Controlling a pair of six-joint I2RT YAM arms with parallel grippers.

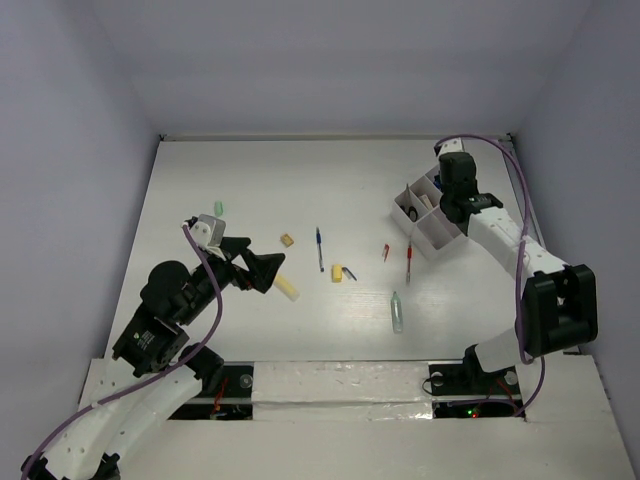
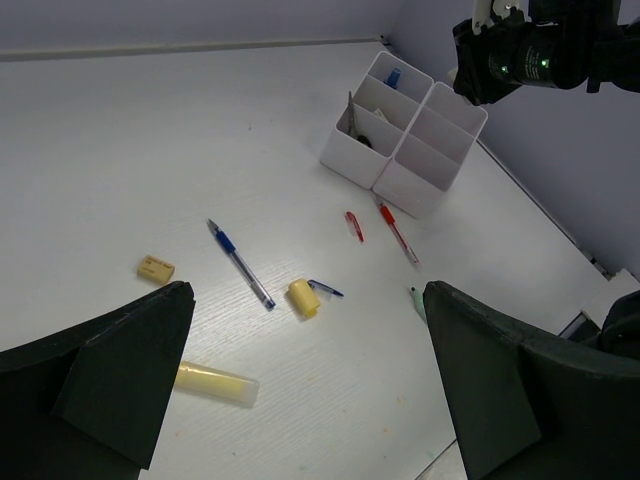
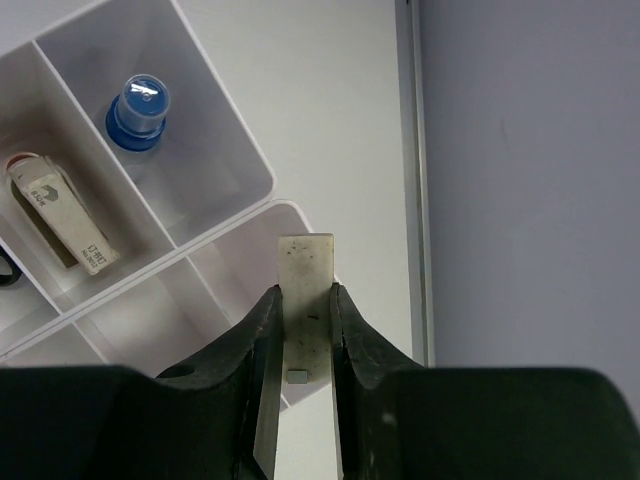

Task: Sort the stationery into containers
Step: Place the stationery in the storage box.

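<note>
Top external: white bench [image 1: 250, 180], pale walls [image 1: 60, 150]; left claw [image 1: 252, 262] gapes open; right claw [image 3: 305, 310] pinches a beige strip [image 3: 305, 258] over the organizer tray [image 2: 405, 190], with a blue-capped item [image 3: 138, 108] inside, left of that claw.

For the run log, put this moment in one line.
right hand: shut on pale flat strip over white organizer | left hand: open, empty | loose: blue pen, red pen, yellow stick

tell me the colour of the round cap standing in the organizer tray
Blue. The cap shows best in the right wrist view, looking straight down on it.
</note>
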